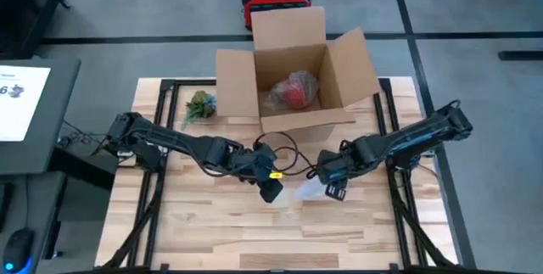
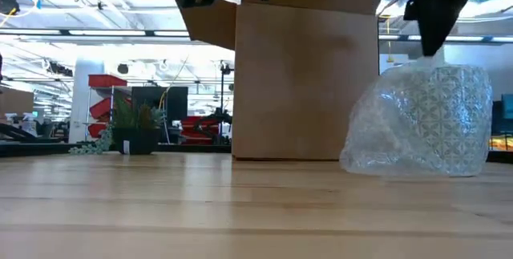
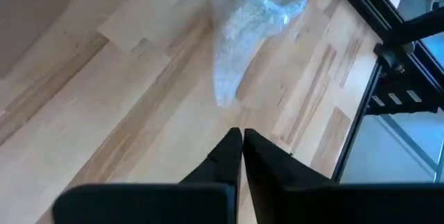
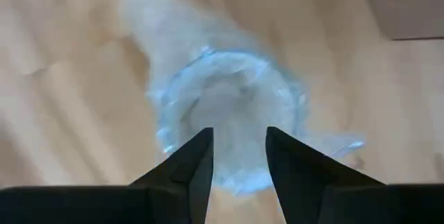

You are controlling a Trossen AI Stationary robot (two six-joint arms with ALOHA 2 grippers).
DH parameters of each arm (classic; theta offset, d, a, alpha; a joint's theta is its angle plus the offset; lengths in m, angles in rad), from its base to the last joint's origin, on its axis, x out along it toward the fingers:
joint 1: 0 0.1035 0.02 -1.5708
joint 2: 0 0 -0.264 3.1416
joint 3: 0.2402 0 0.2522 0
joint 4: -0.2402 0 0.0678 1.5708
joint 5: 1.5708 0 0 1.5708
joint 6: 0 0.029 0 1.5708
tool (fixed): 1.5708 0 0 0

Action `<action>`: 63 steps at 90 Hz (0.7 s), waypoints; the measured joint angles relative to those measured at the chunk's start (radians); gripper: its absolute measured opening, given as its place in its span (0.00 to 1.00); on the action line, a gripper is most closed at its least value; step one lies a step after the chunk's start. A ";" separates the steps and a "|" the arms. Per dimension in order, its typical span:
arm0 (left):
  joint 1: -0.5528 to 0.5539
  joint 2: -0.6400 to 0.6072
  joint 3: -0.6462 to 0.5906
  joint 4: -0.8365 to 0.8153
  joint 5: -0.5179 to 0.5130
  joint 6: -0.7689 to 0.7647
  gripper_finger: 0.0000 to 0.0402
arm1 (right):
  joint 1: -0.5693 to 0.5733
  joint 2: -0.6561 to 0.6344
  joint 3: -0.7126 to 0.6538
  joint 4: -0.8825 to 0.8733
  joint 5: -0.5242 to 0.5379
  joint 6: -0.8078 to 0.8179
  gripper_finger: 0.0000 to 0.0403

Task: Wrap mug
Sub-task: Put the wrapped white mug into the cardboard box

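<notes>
One open cardboard box [image 1: 293,75] holding red wrapped item [image 1: 294,91], left end effector [image 3: 241,139] closed, right end effector [image 4: 238,141] open above bubble-wrapped mug [image 4: 229,116]

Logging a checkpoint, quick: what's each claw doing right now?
Left claw: shut, empty, above the table.
Right claw: open, over the bubble wrap bundle, not gripping it.

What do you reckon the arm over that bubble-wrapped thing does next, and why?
Probably the right gripper lowers a little and closes on the bubble wrap bundle. Its fingers are open right above the bundle's top, while the left gripper is shut and off to the side.
</notes>
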 joint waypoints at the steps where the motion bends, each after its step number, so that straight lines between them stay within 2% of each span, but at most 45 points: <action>1: 0.000 0.000 0.000 0.000 0.000 0.000 0.00 | 0.002 -0.001 0.000 0.002 -0.008 -0.007 0.33; 10: 0.000 0.000 0.000 0.000 0.000 0.000 0.00 | 0.040 -0.002 0.000 0.039 -0.032 -0.063 0.41; 18: 0.000 0.000 0.000 -0.002 0.001 0.000 0.00 | 0.067 0.030 0.001 0.075 -0.013 -0.095 0.52; 28: 0.000 0.000 0.000 -0.004 0.000 0.000 0.00 | 0.082 0.120 0.001 0.053 0.059 -0.099 0.66; 36: 0.000 0.000 0.000 -0.003 0.000 0.000 0.00 | 0.081 0.215 0.001 0.023 0.090 -0.097 0.70; 44: 0.000 0.000 0.000 0.001 0.000 0.000 0.00 | 0.081 0.318 0.002 0.018 0.114 -0.098 0.68; 50: 0.000 0.000 -0.001 0.032 0.006 0.005 0.00 | 0.083 0.374 0.006 0.022 0.116 -0.116 0.63; 56: 0.000 -0.011 -0.001 0.095 0.022 0.014 0.00 | 0.092 0.418 0.007 0.032 0.113 -0.133 0.53; 63: -0.006 -0.025 0.015 0.164 0.031 0.020 0.00 | 0.108 0.442 0.008 0.043 0.116 -0.136 0.37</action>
